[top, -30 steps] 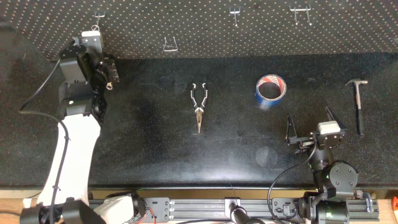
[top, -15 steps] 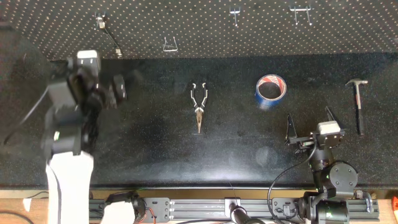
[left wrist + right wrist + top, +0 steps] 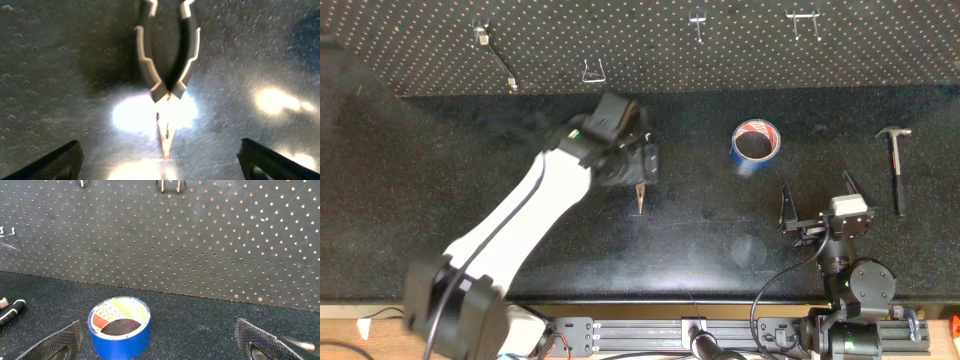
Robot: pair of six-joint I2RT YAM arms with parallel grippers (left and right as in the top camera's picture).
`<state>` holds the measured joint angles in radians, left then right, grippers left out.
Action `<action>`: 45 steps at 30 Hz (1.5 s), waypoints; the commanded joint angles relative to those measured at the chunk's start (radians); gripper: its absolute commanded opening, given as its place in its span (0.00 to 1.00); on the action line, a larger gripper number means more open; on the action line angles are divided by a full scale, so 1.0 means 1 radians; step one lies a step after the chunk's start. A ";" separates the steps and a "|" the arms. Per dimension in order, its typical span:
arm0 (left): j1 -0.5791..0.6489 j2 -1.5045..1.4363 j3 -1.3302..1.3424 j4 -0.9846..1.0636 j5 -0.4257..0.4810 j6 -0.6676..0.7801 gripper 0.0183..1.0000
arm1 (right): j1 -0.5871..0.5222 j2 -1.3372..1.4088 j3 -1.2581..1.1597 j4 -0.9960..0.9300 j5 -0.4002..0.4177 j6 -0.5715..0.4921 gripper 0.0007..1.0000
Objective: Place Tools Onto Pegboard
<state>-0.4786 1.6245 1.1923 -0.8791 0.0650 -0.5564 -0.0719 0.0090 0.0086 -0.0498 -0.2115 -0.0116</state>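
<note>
Squarely above grey-handled needle-nose pliers [image 3: 167, 94], left gripper [image 3: 160, 160] hovers, fingers [image 3: 55, 161] spread wide, likely to straddle them for pickup

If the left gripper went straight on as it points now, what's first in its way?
The open left gripper would likely meet the pliers, lying flat on the table; height above them is unclear.

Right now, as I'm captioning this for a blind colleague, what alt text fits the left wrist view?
Needle-nose pliers lie flat on a dark speckled table, handles spread. The left gripper hovers open over them, a finger off to each side of the pliers' tip, touching nothing.
</note>
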 commanded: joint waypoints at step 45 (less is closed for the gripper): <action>0.007 0.477 0.327 -0.041 -0.045 0.037 0.95 | -0.002 -0.006 -0.005 -0.003 0.001 0.015 1.00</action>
<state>-0.4763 2.0708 1.5063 -0.9051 -0.0139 -0.5201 -0.0723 0.0082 0.0082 -0.0517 -0.2115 -0.0116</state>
